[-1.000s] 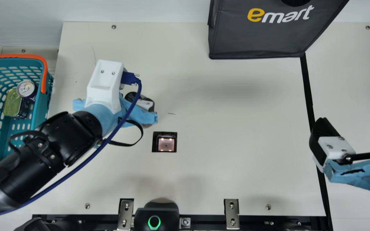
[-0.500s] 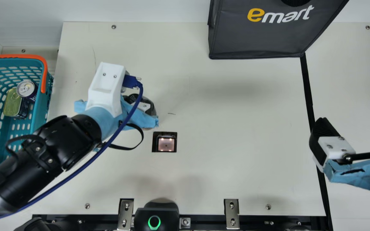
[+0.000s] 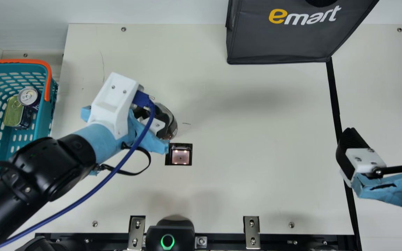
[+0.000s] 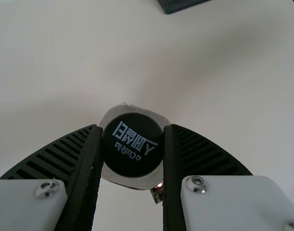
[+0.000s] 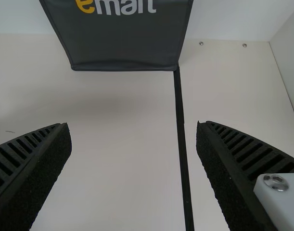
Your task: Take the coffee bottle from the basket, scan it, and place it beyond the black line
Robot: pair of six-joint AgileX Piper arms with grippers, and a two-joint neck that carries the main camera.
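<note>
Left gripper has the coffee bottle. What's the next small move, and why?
I'd probably ease the coffee bottle toward the lit scanner: the left gripper holds it by the black cap, and in the main view it sits just up and left of the scanner, not over it.

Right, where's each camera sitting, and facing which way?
Main view: on the neck, facing down over the table; left arm and right arm show.
Left wrist view: on that wrist, facing down at the bottle cap; left hand shows.
Right wrist view: on that wrist, facing the bag and black line; right hand shows.
Main and right wrist views share bag and black line.
</note>
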